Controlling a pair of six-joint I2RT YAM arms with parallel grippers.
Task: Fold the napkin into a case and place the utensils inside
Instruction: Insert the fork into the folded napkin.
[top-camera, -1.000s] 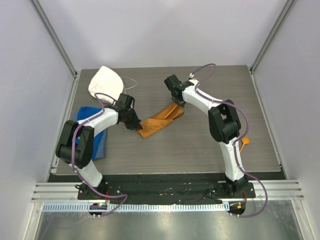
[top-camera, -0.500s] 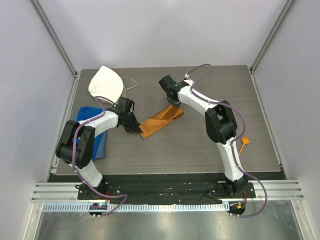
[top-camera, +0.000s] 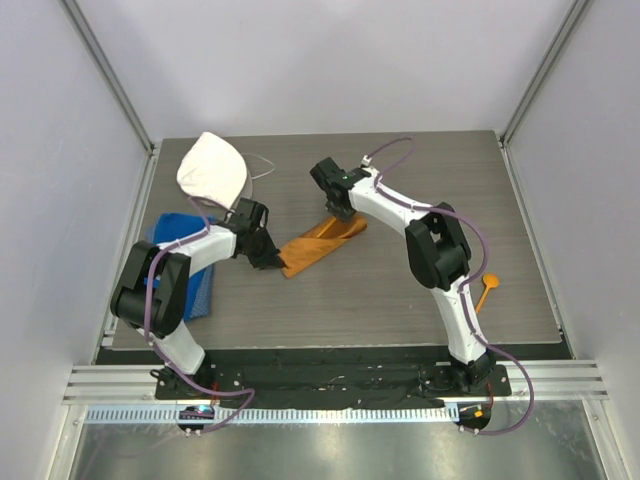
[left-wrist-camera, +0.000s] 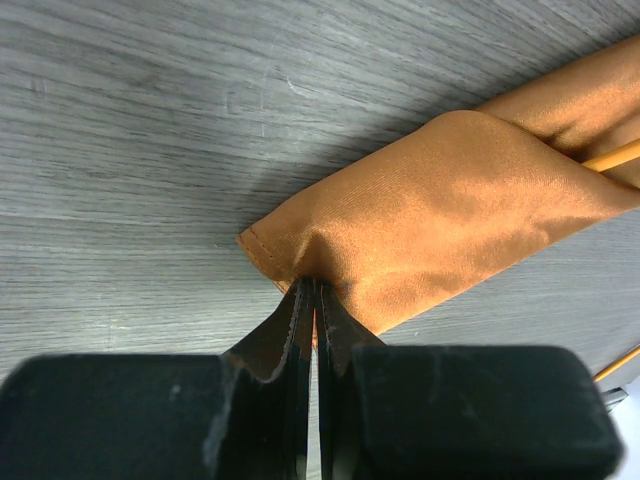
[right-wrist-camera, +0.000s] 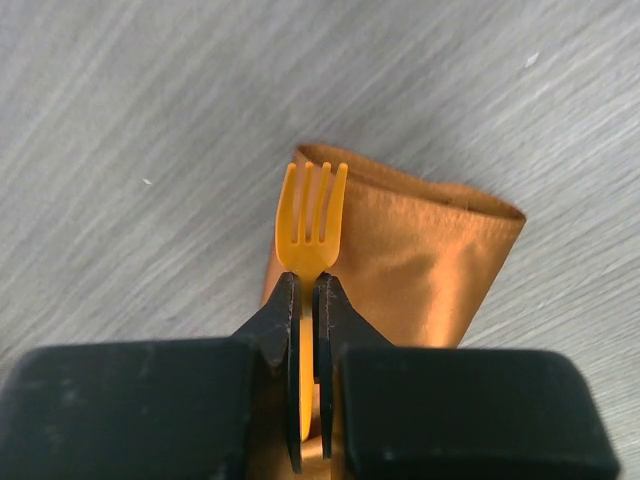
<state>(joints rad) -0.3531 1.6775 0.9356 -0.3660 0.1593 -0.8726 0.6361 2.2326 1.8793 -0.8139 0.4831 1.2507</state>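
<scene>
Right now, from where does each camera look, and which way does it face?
Top: above and behind the robot, looking down on the table; left arm and right arm show whole, bases at the bottom.
Left wrist: on the left arm, looking along the left gripper at the napkin corner it pinches; only its black fingers show.
Right wrist: on the right arm, looking along the right gripper at the fork it holds, napkin end behind; only its fingers show.
Shared: all three views show the napkin on the table.
</scene>
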